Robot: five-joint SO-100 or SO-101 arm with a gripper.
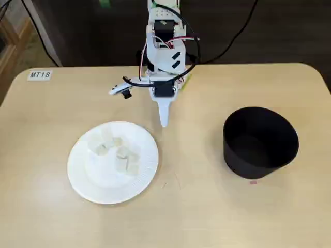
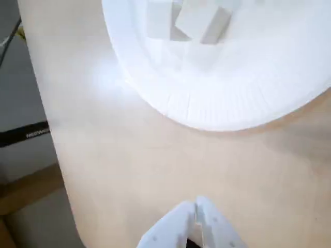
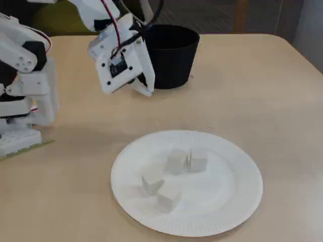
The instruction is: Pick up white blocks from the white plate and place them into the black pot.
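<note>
Pale wood table (image 1: 207,206) under me; my jaws (image 2: 196,206) hang clenched and empty, just off the white plate (image 1: 83,181). I judge this the reach step: next, open and drop over one of the white blocks (image 3: 176,161), small cream cubes clustered mid-plate. The black pot (image 1: 261,142) stands well apart.

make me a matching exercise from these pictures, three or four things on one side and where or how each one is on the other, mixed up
Things:
1. white blocks
2. black pot
3. gripper
4. white plate

States:
A. closed, holding nothing, above bare table
B. lying together on the plate
C. standing on the table, right side of a fixed view, no block visible inside
D. flat on the table, carrying the blocks

Pairs: 1-B, 2-C, 3-A, 4-D
</note>
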